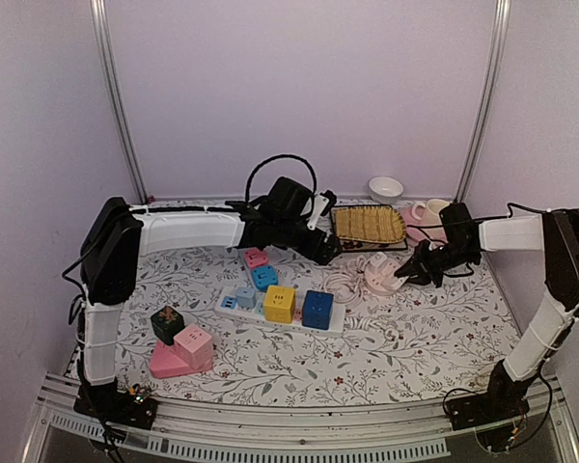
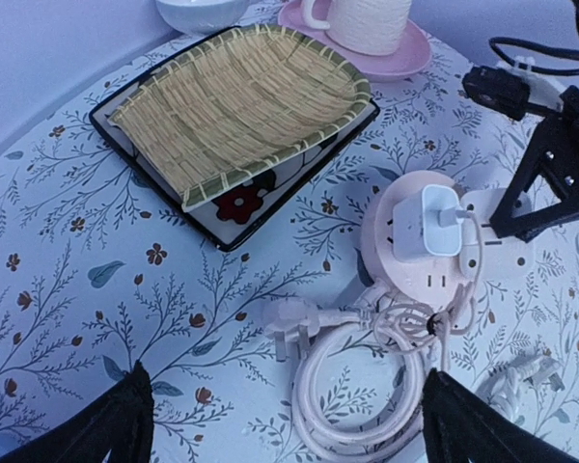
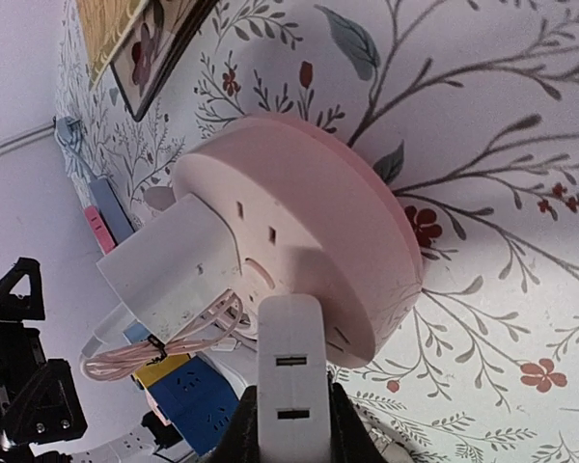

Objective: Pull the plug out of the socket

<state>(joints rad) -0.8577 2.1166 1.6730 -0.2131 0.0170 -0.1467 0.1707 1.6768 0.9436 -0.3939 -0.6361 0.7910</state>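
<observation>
Task thing: white plug, seated in the rim of the pink round socket. The socket is at about 2 o'clock from the middle of the bench.
Right tool: clamped on the outer end of the white plug, with a finger seen on each side of it.
Plug relative to tool: held between the fingers. In the wrist view the socket is at 12 o'clock of the tool. In the top view the socket is approached from its 3 o'clock side.
Left tool: fingers wide apart and nothing held. It hovers at about 10 o'clock of the socket and is not pressed on it.
Neighbour: white charger with its coiled cable, also plugged into the socket, at about 10 to 11 o'clock of the held plug.
Risk 1: the socket is judged light and is not held down, so it may be dragged or lifted together with the plug.
Risk 2: only the plug's end is gripped, so a slip is possible if the pull is tilted.
Risk 3: the charger and its cable may be towed across the bench if the socket moves.
</observation>
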